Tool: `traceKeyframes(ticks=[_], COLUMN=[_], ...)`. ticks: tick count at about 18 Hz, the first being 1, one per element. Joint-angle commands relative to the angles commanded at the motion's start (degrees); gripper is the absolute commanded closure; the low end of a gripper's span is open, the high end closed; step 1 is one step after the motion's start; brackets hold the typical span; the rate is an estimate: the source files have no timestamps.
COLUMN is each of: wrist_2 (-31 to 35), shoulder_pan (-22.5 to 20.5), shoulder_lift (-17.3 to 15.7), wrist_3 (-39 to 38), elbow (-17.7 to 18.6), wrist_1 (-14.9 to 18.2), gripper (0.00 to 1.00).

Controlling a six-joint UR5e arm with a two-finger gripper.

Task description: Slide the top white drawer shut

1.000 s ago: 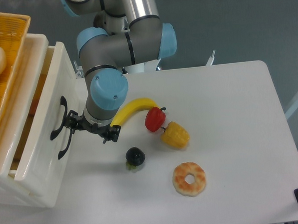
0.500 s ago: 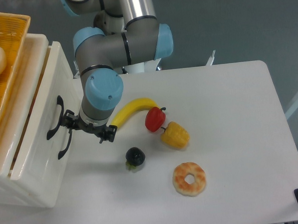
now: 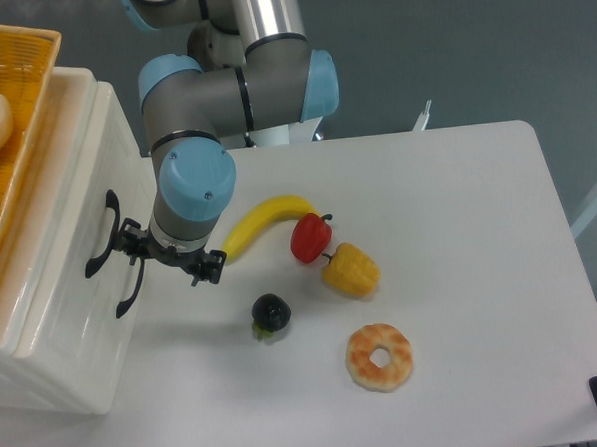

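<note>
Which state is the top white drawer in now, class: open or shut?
Shut. The top white drawer sits nearly level with the lower drawer front, with no gap along its top edge. The gripper is against its handle.

Two drawers (image 3: 74,245), perhaps five foods (image 3: 380,355).

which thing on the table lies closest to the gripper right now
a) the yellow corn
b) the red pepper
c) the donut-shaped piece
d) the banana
d: the banana has its lower end right beside the gripper, while the red pepper, the yellow corn and the donut-shaped piece all lie farther to the right on the table.
</note>
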State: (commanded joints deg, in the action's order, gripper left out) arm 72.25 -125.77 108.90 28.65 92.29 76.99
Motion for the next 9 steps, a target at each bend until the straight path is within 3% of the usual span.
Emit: traceKeyframes(ticks=[6, 9], wrist_2=[1.2, 6.7], shoulder_pan=[-2.8, -6.2], shoulder_lift=[0.0, 0.0], wrist_3=[0.5, 0.8], elbow=[-1.3, -2.4], wrist_1=[0.2, -0.1], gripper=[0.00, 0.00])
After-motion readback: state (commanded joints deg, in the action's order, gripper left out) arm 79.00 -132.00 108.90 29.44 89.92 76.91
